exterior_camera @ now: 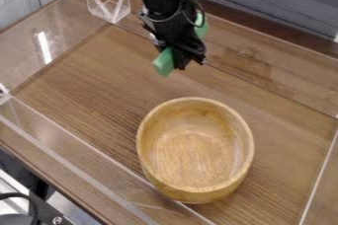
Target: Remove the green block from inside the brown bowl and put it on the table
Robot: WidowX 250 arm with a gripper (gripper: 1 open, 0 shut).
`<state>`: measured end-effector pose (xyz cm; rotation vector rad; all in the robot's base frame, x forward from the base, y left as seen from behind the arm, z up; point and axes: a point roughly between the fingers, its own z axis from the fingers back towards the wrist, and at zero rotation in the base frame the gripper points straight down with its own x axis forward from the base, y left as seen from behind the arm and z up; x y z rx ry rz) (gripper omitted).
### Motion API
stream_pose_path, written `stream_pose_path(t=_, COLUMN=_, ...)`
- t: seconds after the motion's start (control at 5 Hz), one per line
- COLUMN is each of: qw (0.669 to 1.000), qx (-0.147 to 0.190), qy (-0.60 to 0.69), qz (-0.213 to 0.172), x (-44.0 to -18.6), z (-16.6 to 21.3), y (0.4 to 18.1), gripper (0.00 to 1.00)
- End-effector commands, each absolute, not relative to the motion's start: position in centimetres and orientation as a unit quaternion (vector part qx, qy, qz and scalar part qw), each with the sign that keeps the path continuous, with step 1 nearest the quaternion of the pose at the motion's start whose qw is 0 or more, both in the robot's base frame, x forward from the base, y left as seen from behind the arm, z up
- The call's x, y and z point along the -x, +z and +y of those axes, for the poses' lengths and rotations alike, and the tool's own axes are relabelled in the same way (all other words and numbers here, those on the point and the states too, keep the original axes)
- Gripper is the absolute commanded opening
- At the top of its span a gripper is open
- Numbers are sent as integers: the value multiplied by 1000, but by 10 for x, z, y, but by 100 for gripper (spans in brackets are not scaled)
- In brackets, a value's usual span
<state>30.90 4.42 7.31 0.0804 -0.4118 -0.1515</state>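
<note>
The green block (162,62) hangs above the table (93,86), clamped in my gripper (172,56), which is shut on it. The block's lower left end sticks out below the black fingers. The brown bowl (197,150) sits on the table in front and to the right of the gripper, and nothing lies inside it. The gripper and block are behind the bowl's far rim, well apart from it.
Low clear acrylic walls (53,32) border the table on the left, front and right. A clear acrylic stand (109,7) sits at the back left, to the left of the arm. A grey wall lies beyond the table's far edge.
</note>
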Motion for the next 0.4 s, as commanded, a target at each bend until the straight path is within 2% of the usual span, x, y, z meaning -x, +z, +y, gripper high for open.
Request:
stream_pose_path(t=0.0, qw=969, qx=-47, qy=-66, qz=-232, x=-316, z=50, y=88, gripper=0)
stream_pose_path(t=0.2, qw=969, qx=-48, qy=-66, qz=-234, x=-316, z=51, y=87, gripper=0)
